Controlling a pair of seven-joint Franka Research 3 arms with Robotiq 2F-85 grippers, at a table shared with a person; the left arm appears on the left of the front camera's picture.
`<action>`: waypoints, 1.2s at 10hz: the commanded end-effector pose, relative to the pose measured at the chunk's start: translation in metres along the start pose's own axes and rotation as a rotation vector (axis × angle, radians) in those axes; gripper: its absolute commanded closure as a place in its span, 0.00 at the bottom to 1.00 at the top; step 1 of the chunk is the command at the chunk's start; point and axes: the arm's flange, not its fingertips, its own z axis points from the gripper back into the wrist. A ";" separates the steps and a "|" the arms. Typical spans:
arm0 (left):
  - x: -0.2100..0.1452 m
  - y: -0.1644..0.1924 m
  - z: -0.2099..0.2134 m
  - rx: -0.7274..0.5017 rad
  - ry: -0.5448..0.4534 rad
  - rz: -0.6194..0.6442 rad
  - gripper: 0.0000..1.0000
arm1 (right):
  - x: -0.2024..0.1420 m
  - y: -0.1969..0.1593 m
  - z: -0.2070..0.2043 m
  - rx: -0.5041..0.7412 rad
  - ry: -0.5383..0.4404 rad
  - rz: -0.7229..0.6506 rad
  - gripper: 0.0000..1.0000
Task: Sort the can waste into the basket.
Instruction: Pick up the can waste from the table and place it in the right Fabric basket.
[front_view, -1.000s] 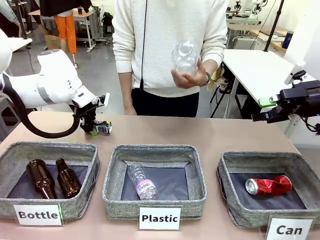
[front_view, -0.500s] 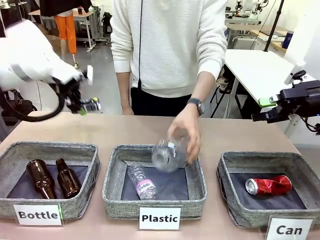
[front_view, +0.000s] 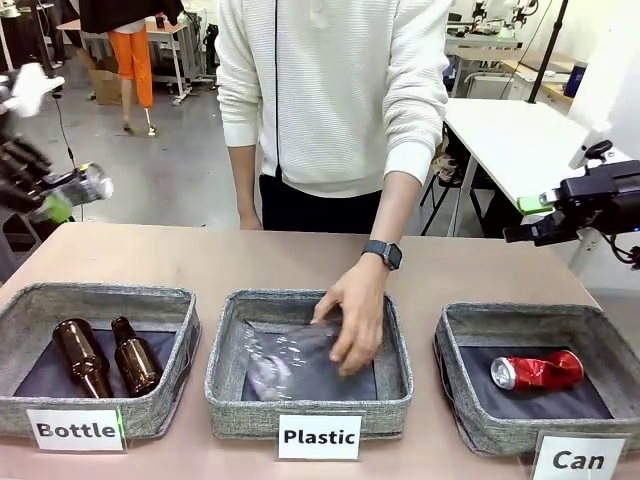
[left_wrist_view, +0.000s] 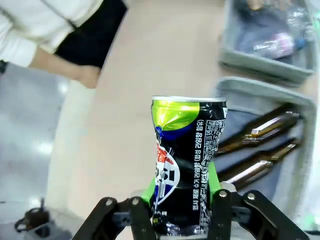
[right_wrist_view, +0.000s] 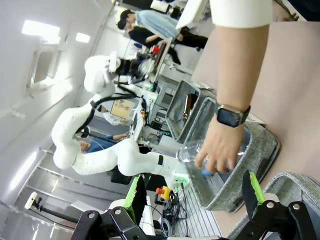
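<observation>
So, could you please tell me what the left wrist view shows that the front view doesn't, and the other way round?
Left wrist view: the black-and-white can's printed label, clamped between the left gripper's green pads.

Front view: the "Can" basket holding the red can, the right gripper hanging off the table's right end, and the person's hand in the "Plastic" bin.

Both: the brown bottles in the "Bottle" bin, and the held can.

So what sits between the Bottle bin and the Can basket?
Front view: the Plastic bin, the person's hand pressing a clear bottle in it, lies between Bottle bin and Can basket.
</observation>
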 end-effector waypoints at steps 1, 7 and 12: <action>-0.010 -0.067 0.017 -0.020 -0.054 -0.040 1.00 | 0.001 0.001 0.001 0.009 0.000 0.022 0.00; -0.009 -0.114 0.038 -0.143 -0.175 -0.067 1.00 | 0.001 0.001 0.001 0.009 0.000 0.022 0.00; 0.024 -0.122 0.026 -0.140 -0.184 0.002 0.61 | 0.003 0.030 0.015 -0.046 0.037 0.041 0.00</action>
